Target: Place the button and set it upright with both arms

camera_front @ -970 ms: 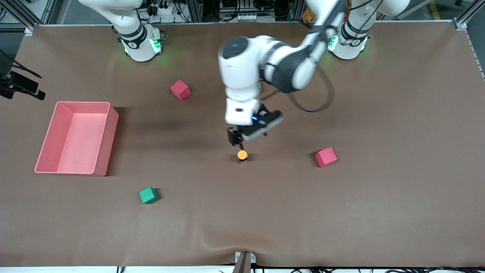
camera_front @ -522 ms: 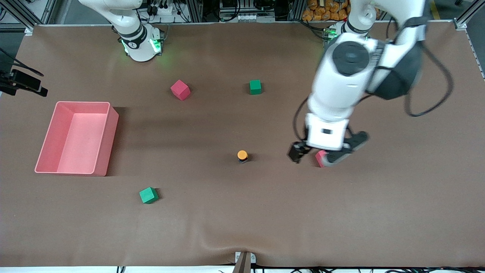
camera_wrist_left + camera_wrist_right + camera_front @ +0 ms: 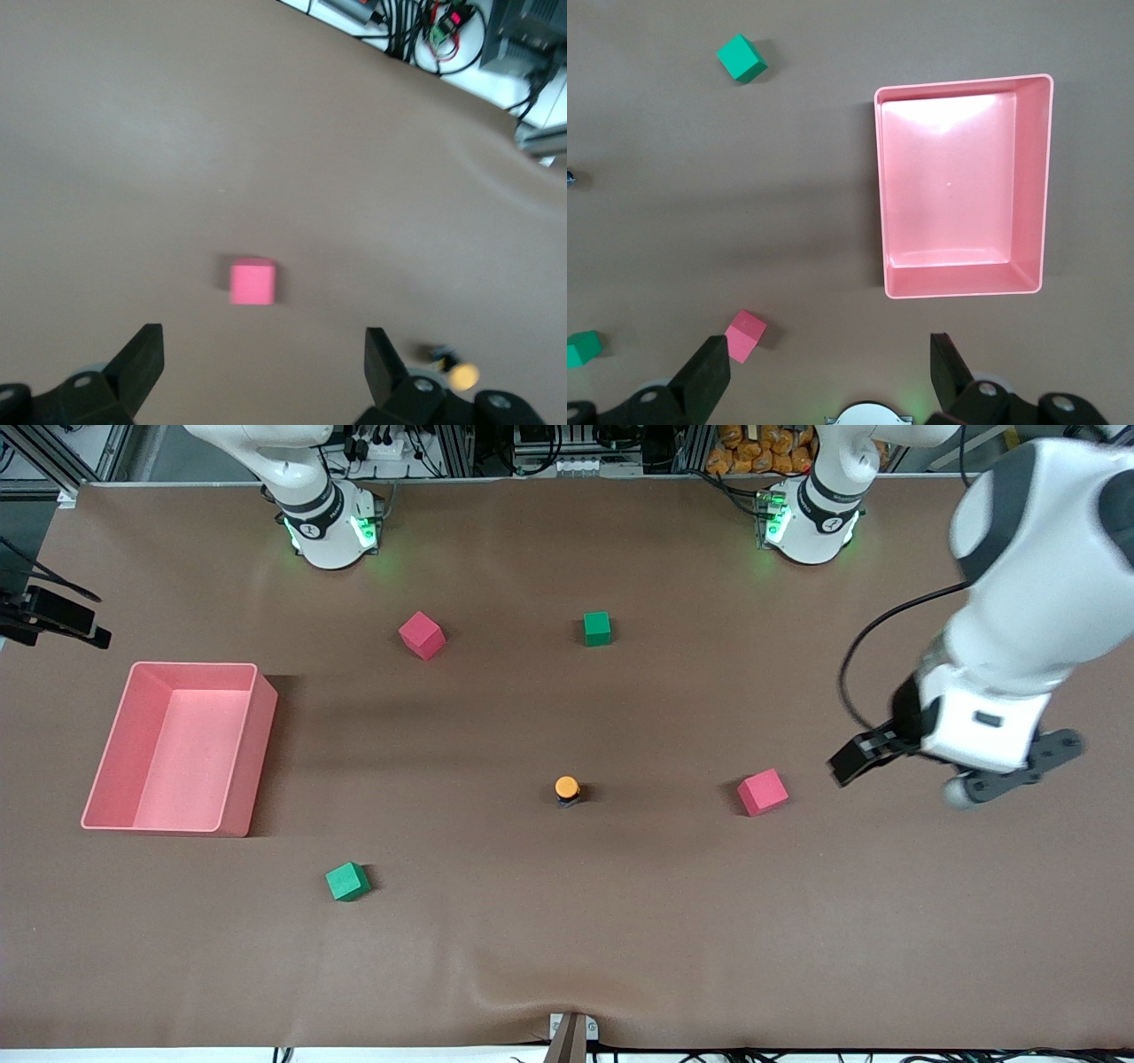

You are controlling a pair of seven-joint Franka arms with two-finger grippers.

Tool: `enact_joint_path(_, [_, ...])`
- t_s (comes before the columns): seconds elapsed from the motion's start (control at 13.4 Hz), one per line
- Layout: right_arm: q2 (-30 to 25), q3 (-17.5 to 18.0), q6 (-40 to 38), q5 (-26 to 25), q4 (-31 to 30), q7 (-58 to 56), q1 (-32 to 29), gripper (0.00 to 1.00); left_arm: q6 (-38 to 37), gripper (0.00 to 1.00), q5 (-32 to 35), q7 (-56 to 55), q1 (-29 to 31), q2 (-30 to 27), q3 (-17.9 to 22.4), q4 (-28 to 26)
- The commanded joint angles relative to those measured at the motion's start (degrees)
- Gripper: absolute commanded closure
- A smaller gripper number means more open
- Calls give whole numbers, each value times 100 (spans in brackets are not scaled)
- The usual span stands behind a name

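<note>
The tiny orange-capped push-button [image 3: 567,789] stands upright on the brown tabletop [image 3: 620,921], well apart from the released, empty left gripper [image 3: 895,766] (pink cube [image 3: 762,792] between). The right gripper [image 3: 824,376], splayed empty, waits above the pink tray [image 3: 961,186]. A returning sweep could topple the top-heavy button.

High front camera, two downward wrist cameras
</note>
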Motion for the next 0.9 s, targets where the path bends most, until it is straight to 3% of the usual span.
enact_joint_path(0.0, [-27,146,-14,-370,19,73,43,0,-321,0,-103,643,379,-365,-101,-180])
enact_joint_path(0.3, [-27,155,143,-398,45,99,115,0,-866,0,-59,950,485,-812,-137,-250])
enact_joint_path(0.82, [-27,120,320,-222,19,82,53,0,-631,0,203,1908,934,-2043,-224,-1839])
